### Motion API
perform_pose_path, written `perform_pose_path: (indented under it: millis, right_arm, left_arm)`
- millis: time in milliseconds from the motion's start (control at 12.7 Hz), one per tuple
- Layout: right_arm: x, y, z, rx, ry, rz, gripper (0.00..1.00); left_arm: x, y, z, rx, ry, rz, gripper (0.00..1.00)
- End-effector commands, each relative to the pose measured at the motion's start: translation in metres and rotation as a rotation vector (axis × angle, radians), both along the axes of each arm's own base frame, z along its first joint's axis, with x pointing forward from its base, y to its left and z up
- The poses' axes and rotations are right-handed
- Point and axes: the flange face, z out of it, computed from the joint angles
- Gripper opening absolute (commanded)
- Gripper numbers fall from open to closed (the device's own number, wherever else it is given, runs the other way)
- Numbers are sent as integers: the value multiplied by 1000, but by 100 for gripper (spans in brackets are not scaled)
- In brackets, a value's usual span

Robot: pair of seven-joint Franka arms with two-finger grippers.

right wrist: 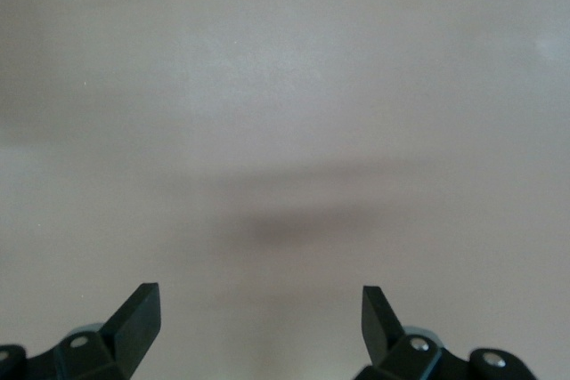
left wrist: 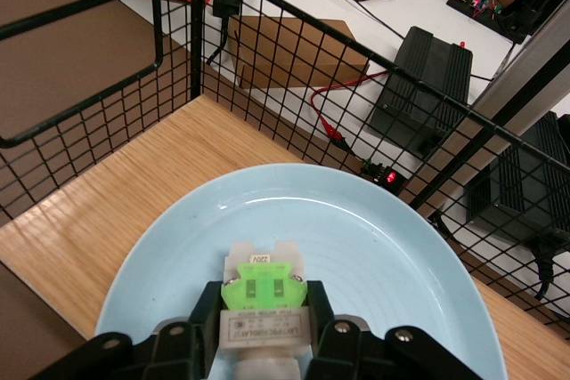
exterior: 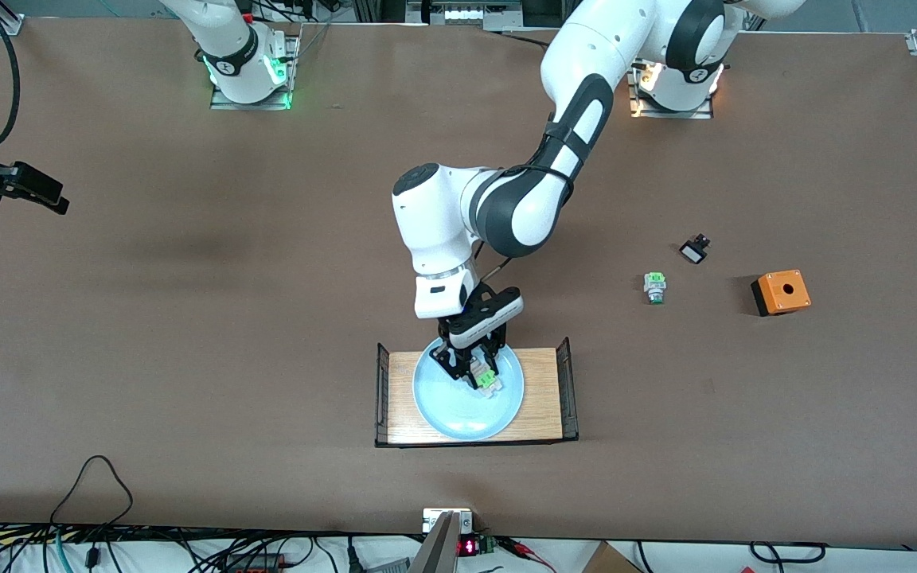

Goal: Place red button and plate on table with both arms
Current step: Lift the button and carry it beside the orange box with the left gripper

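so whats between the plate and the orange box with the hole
In the front view, the tray's black wire end, then bare table. The plate sits on the wooden tray; the orange box stands toward the left arm's end, farther from the camera.

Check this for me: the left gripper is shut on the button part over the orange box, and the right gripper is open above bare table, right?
Not quite. The left gripper is shut on the button part over the plate, as the left wrist view shows; the orange box sits apart. The right gripper is indeed open above bare table.
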Motion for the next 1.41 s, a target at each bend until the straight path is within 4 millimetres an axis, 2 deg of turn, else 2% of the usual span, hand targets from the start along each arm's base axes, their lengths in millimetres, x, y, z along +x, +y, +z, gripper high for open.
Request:
perform_pose_path:
  millis: [0, 314, 471, 550, 707, 864, 943, 1100, 1336]
  right_arm:
    - [-2, -2, 1, -9, -2, 15, 100]
    - [-2, -2, 3, -8, -6, 15, 100]
    - [-2, -2, 7, -10, -12, 15, 100]
    - [-1, 0, 6, -10, -11, 18, 100]
    - [1, 0, 14, -9, -28, 17, 100]
    - [3, 0, 16, 0, -32, 13, 100]
    - [3, 0, 16, 1, -30, 13, 100]
    - [3, 3, 14, 2, -21, 14, 100]
    - [1, 2, 6, 7, 15, 1, 100]
  left_arm:
    - [3, -1, 18, 8, -52, 18, 0]
    - [2, 11, 83, 5, -35, 40, 0]
    - [2, 21, 100, -13, 61, 16, 0]
    - [4, 32, 118, -27, 129, -14, 0]
    - [10, 56, 142, -33, 233, -61, 0]
    - [19, 82, 156, -34, 314, -110, 0]
    - [26, 99, 163, -32, 344, -135, 0]
    - [42, 146, 175, -22, 429, -170, 0]
    - [60, 220, 172, -22, 594, -284, 0]
